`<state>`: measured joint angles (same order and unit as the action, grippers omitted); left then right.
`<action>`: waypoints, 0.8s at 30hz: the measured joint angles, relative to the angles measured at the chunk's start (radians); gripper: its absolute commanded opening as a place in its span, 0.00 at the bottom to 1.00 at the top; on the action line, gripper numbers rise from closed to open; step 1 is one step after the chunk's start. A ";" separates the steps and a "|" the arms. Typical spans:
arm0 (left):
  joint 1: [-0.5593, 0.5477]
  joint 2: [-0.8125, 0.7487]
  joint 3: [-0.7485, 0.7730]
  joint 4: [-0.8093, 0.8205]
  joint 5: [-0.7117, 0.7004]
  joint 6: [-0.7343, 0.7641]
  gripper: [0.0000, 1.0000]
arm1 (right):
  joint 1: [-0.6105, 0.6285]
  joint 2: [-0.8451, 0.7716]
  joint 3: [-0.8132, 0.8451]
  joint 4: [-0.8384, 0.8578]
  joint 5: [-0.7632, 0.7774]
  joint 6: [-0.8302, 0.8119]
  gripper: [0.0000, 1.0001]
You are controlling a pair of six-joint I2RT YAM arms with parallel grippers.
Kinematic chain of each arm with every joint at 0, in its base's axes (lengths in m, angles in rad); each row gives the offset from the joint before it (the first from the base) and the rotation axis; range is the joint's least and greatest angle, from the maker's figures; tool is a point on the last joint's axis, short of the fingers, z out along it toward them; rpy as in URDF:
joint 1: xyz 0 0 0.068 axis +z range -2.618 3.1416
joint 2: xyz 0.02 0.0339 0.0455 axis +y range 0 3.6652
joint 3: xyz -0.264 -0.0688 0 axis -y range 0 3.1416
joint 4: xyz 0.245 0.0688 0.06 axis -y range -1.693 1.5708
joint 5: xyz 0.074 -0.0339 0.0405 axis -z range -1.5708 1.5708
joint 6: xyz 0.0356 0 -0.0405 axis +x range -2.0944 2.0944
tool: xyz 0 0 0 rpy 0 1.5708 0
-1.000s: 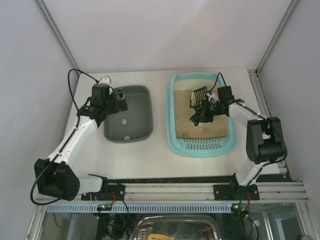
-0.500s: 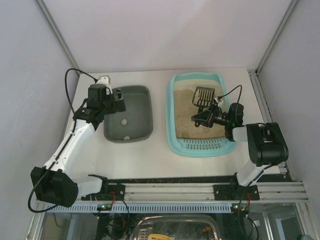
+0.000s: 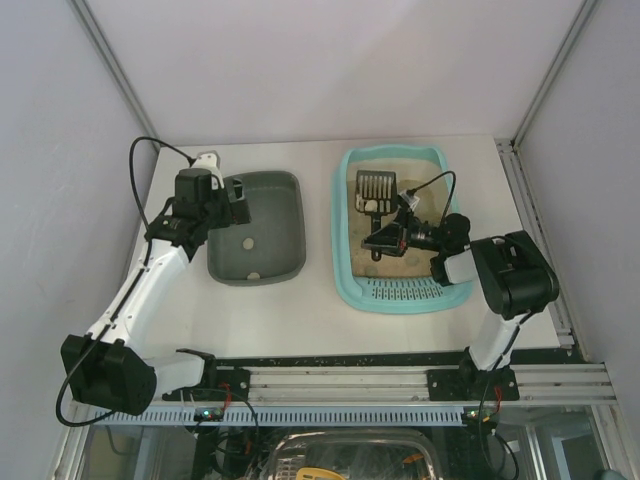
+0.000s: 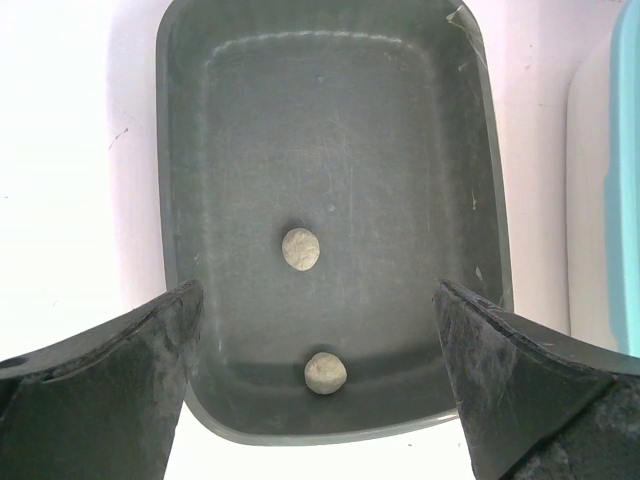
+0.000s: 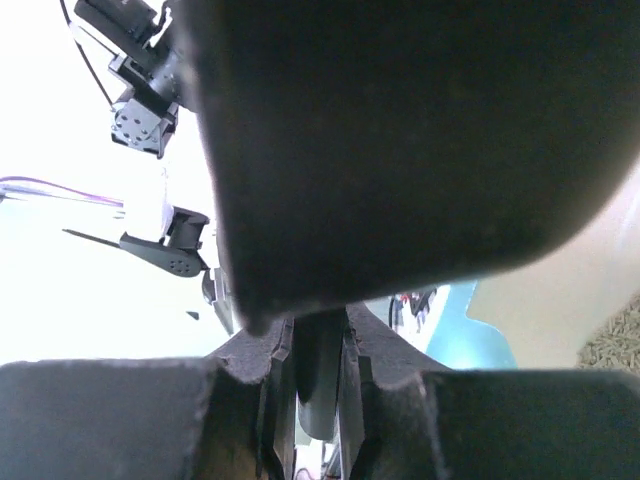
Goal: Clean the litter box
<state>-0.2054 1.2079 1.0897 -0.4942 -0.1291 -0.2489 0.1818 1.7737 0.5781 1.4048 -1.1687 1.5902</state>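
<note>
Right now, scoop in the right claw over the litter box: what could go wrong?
Left claw hangs open over the grey tray; a scoop brought there could hit it. Bare table separates litter box and tray, so litter may spill in transit. Right claw's cable loops near the scoop: snag risk.

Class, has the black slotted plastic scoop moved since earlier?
Yes. The black slotted plastic scoop in the right gripper swung left, toward the left wall of the turquoise litter box.
</note>
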 measured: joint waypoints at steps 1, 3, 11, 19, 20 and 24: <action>0.001 0.000 0.000 -0.001 0.000 0.000 1.00 | 0.011 0.011 0.001 0.005 -0.001 0.008 0.00; 0.002 0.000 0.000 -0.003 0.000 0.001 1.00 | -0.002 0.019 -0.019 0.013 0.009 0.019 0.00; 0.003 0.000 0.000 -0.003 0.000 0.003 1.00 | -0.074 0.051 -0.010 0.027 0.018 0.067 0.00; 0.003 -0.009 0.000 -0.003 0.000 0.005 1.00 | -0.056 0.051 0.016 -0.035 0.005 0.039 0.00; 0.003 -0.009 0.000 -0.003 0.000 0.005 1.00 | -0.058 0.051 0.016 -0.041 0.006 0.036 0.00; 0.003 -0.009 0.000 -0.003 0.001 0.006 1.00 | -0.060 0.052 0.024 -0.056 0.005 0.034 0.00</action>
<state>-0.2024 1.1988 1.0897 -0.4969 -0.1284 -0.2432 0.1215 1.8256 0.6018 1.3487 -1.1633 1.6241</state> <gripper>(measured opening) 0.997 0.142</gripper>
